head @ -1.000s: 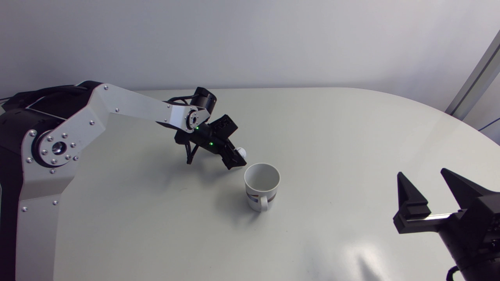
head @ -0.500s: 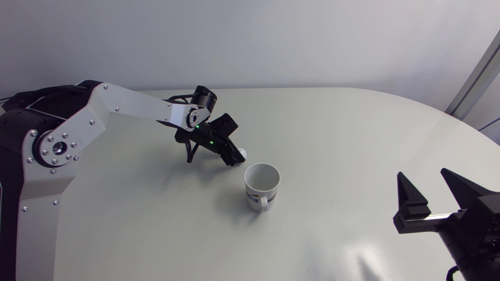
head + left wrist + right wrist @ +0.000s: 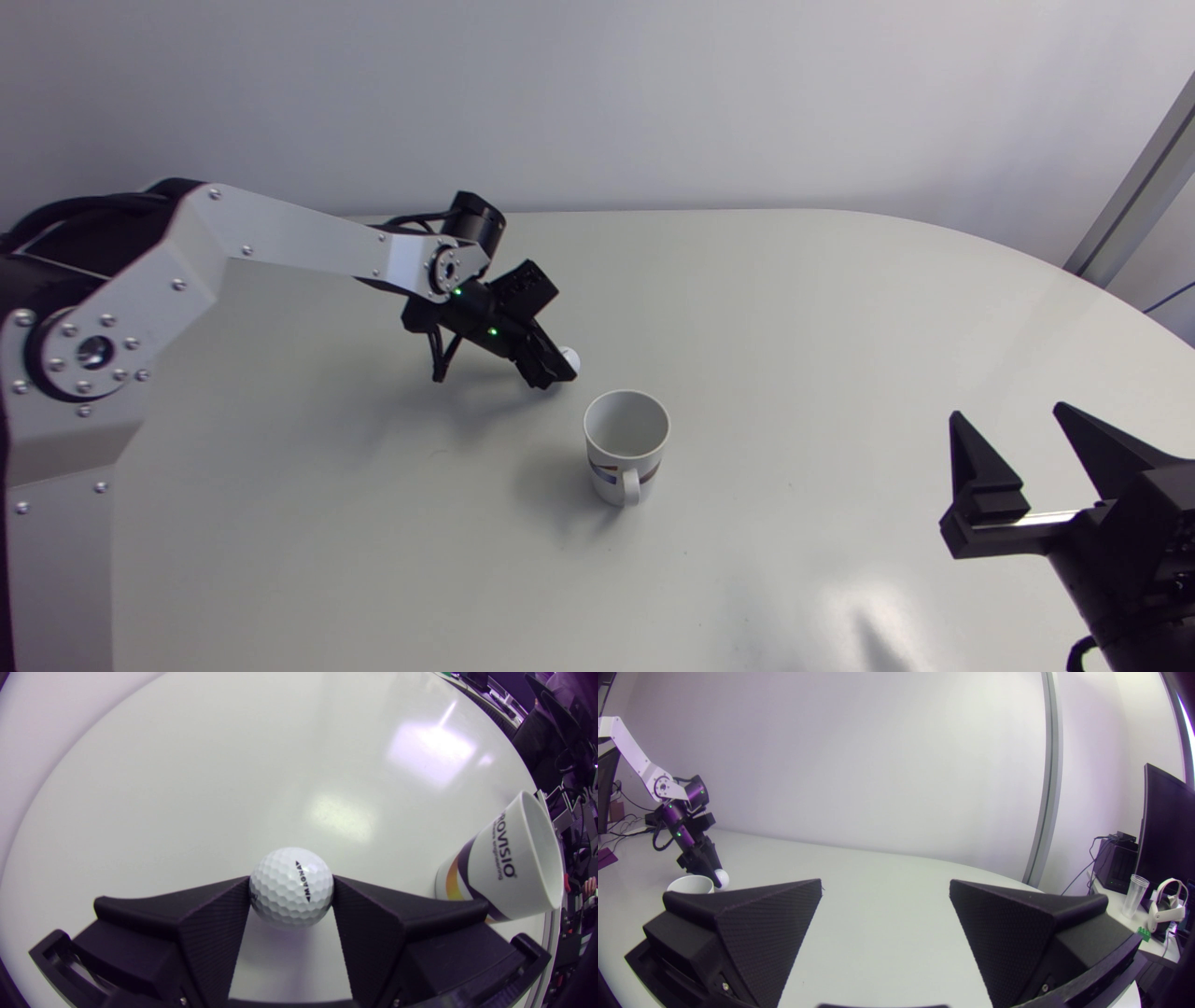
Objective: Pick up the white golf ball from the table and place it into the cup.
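Observation:
The white dimpled golf ball (image 3: 291,887) sits pinched between both fingers of my left gripper (image 3: 289,891), which is shut on it. From above, the ball (image 3: 569,358) peeks out at the tip of the left gripper (image 3: 557,367), just behind and left of the cup. The white cup (image 3: 626,445) with a coloured band and a handle stands upright, its inside bare. In the left wrist view the cup (image 3: 507,861) stands beside the gripper. My right gripper (image 3: 1022,446) stays at the table's near right, open and holding nothing. The right wrist view shows the ball (image 3: 721,877) just right of the cup's rim (image 3: 690,884).
The pale table (image 3: 794,308) holds nothing besides the cup and the ball. Wide bare surface lies between the cup and my right gripper (image 3: 885,896).
My left gripper's fingers have shut on the golf ball. The left arm has then drawn slightly up and to the left with the ball. The right arm has not moved.

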Tool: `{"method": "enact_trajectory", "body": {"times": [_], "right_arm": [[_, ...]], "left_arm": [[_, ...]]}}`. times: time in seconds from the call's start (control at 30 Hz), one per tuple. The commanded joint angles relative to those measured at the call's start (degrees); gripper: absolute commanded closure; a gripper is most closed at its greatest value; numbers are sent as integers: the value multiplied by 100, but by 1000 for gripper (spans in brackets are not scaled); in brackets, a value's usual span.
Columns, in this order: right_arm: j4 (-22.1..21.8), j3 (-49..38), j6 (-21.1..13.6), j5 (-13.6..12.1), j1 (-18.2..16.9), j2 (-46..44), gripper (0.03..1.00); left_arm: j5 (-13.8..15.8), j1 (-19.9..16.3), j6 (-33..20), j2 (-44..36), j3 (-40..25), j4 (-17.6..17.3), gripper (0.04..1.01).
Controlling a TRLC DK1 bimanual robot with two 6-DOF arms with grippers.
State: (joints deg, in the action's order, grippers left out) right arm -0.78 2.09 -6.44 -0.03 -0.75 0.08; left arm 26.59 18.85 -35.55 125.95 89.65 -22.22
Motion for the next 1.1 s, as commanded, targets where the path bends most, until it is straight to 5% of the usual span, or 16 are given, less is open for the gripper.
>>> {"method": "enact_trajectory", "body": {"times": [0.0,0.2,0.47,1.07], "right_arm": [[104,-218,99,-23,-30,-34,72],[104,-209,99,-23,-30,-43,72],[104,-218,99,-23,-30,-34,72],[104,-218,108,-23,-30,-34,72]], "left_arm": [[22,-206,-84,-835,-184,7,580],[250,-277,154,-1776,-694,33,579],[373,145,567,-2681,-1573,315,579],[347,1209,892,-3296,-2830,692,579]]}}
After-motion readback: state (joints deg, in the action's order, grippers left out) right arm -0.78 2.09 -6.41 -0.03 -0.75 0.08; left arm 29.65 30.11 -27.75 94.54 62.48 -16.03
